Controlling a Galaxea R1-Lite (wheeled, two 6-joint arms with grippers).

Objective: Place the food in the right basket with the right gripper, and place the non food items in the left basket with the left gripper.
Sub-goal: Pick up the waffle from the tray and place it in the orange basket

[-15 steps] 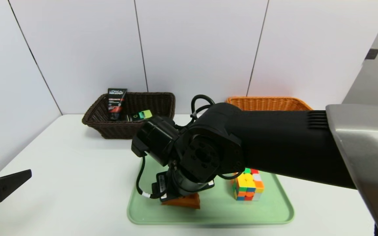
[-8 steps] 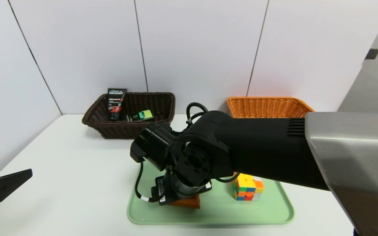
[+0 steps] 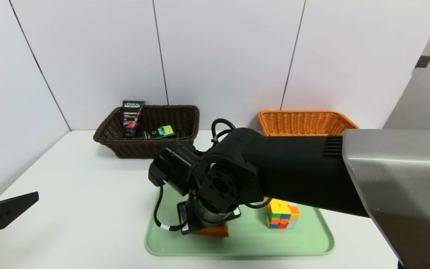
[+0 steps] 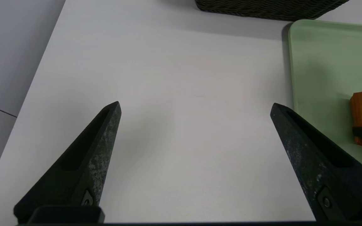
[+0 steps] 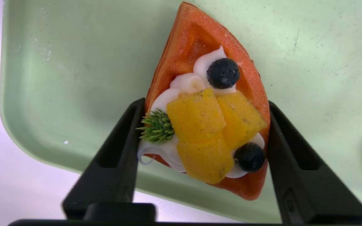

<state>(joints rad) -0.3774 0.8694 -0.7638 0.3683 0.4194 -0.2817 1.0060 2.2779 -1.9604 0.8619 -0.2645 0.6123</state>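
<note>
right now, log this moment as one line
right hand: fingers against both sides of waffle wedge on green tray | left hand: open, parked over table | puzzle cube: on tray

The head camera looked down across the green tray (image 3: 312, 243) — both wrist cameras, nearer, shared its left edge.

Waffle wedge (image 5: 200, 62): matt orange, finely grainy crust; cream topping smooth, berries dull. Tray (image 5: 58, 62): pale green plastic, scuffed, speckled. Desk (image 3: 88, 186): smooth white, slight sheen. Left tool (image 4: 195, 108) fingers (image 4: 99, 141): black matt plastic, worn grey. Both baskets, dark brown (image 3: 144, 147) and orange (image 3: 304, 121): woven wicker. Puzzle cube (image 3: 282, 215): glossy plastic.
</note>
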